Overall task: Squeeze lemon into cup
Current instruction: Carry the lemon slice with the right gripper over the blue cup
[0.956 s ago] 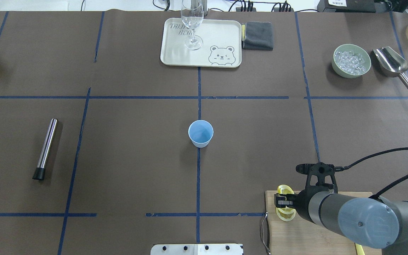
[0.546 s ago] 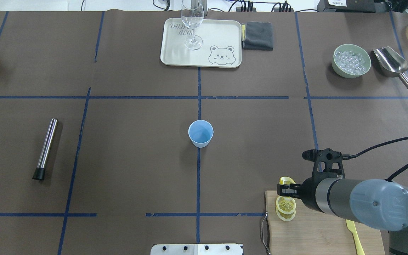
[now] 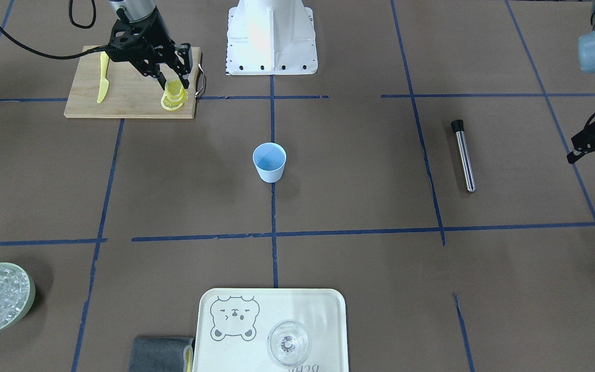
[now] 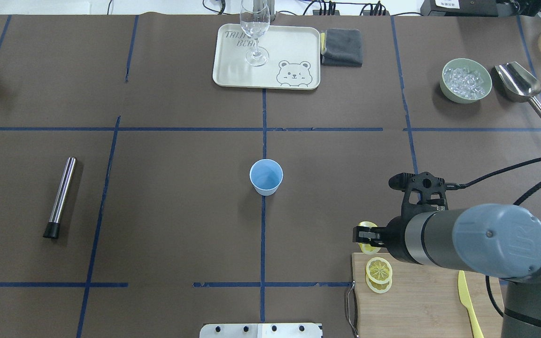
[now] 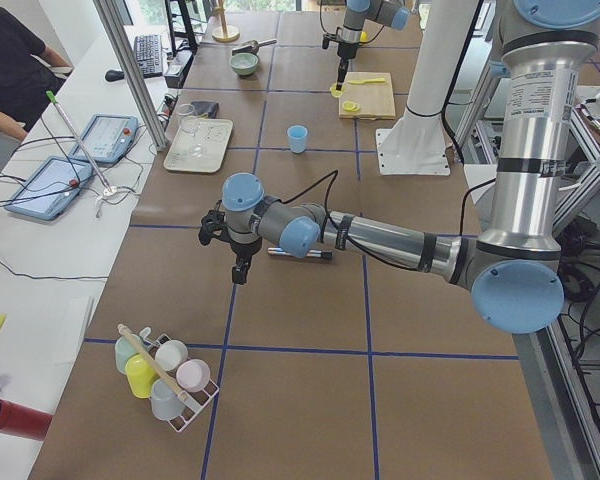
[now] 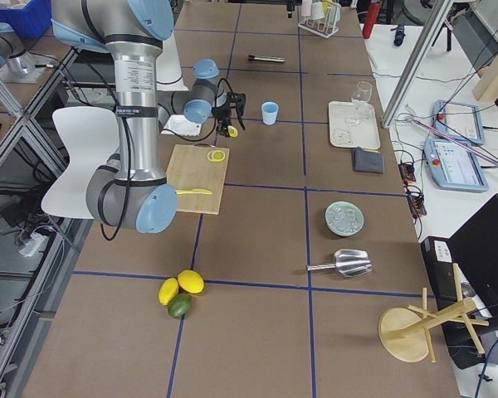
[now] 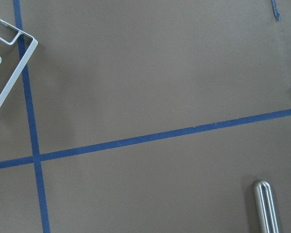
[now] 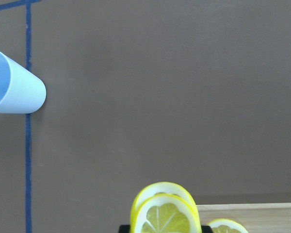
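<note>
- The right gripper pinches a thin round yellow lemon slice on edge, above the corner of the pale wooden cutting board that lies nearest the cup. A second rim shows just behind the slice, so it may be carrying two.
- The small light-blue plastic cup stands upright on the centre tape line, well apart from the slice.
- The task appears to be at the carry stage: the slice is in the grip but nothing is over the cup yet. The next move calls for travel across to the cup's mouth, then a release on its rim.
- The brown paper table cover between board and cup shows only blue tape lines, which leaves an open path.
- Two spare lemon slices and a yellow toy knife lie on the board, out of that path.
- The left gripper hangs over the table near the cup rack. It is spread open.
</note>
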